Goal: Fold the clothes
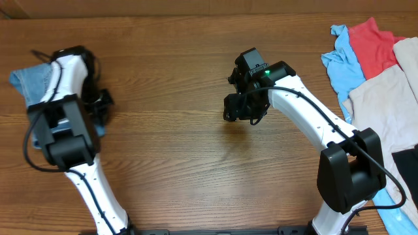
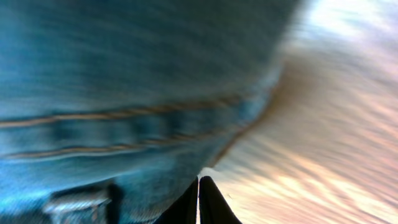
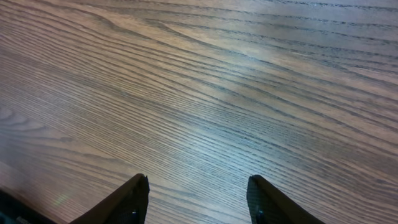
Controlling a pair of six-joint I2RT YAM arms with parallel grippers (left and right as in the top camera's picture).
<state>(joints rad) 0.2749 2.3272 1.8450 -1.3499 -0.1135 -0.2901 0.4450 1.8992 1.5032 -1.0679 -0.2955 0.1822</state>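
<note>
Closest to the overhead camera are the two white arms, which rise from the lower edge of the wooden table (image 1: pixel 170 163). On the left side, the jeans (image 1: pixel 29 81) lie as a light blue denim heap at the table's left edge. The left arm stands over them and hides most of them. The left gripper (image 1: pixel 101 104) is a dark shape just beside this heap, and its jaws cannot be read from above. The right gripper (image 1: pixel 238 111) hangs over bare wood near the middle, well apart from the jeans. At the far right lies a pile of other clothes: a light blue garment (image 1: pixel 343 62), a red one (image 1: pixel 372 42) partly on it, and a beige one (image 1: pixel 385 104) below them.

From the left wrist, the picture is blurred. Denim of the jeans (image 2: pixel 124 62) with two orange stitch lines fills the left and upper part, very near the lens. The left gripper (image 2: pixel 199 194) shows its two dark tips pressed together. I cannot tell if any cloth is between them. The table (image 2: pixel 336 124) is on the right.

From the right wrist, the right gripper (image 3: pixel 199 199) has its fingers (image 3: pixel 134 200) spread wide above the table (image 3: pixel 217 74), with only wood grain between them.
</note>
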